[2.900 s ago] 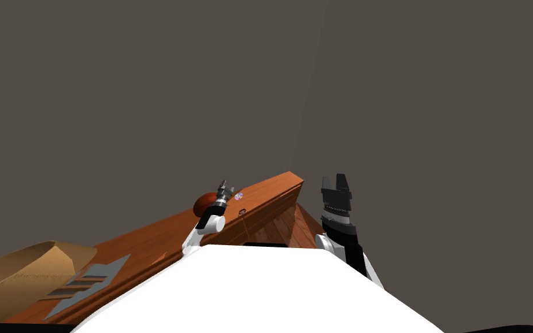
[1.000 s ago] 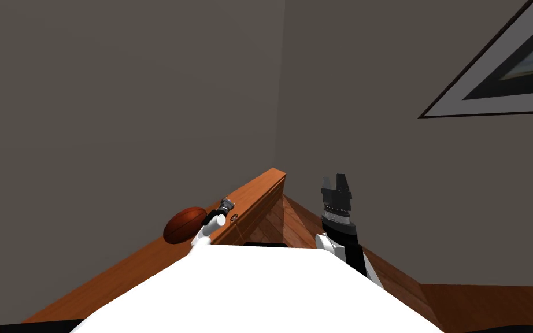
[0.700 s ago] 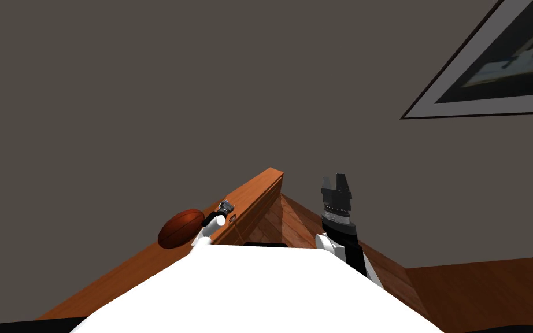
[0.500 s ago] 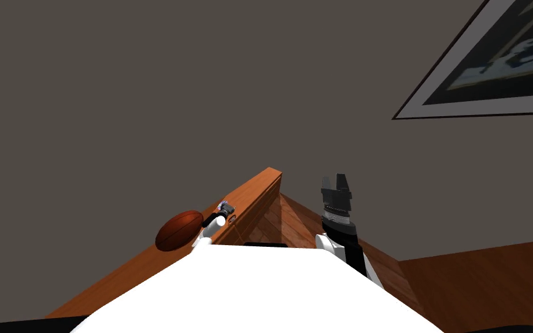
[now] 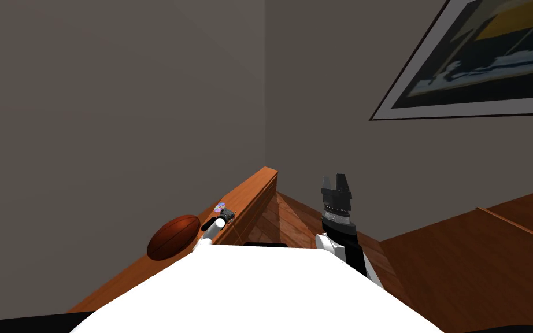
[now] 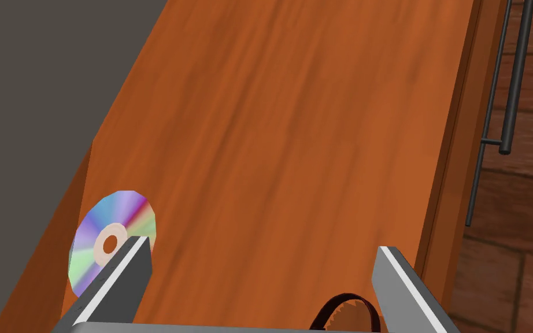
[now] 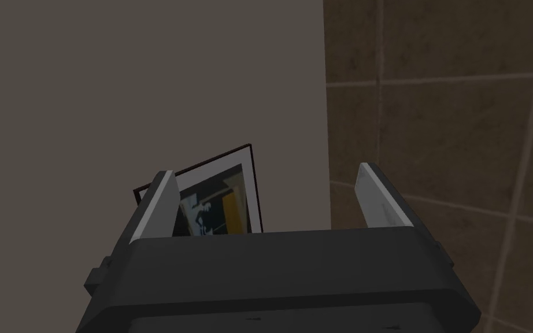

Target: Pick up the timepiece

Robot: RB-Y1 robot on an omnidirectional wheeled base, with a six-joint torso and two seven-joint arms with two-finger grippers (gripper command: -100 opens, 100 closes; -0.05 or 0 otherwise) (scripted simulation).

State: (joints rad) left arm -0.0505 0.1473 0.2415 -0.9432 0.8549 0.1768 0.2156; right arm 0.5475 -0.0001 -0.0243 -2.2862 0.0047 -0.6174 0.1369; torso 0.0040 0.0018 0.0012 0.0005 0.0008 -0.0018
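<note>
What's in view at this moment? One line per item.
cabinet: one, orange-brown wood, against the wall
ball: one, brown, on the cabinet top
disc: one, iridescent, on the cabinet top, beside a left finger
watch: one, dark strap, partly visible, on the cabinet top between the left fingers
handle: one, dark bar, cabinet front
picture: one, white-bordered, on the wall
floor: brown wood
left gripper: open, over the cabinet top
right gripper: open, raised, empty
</note>
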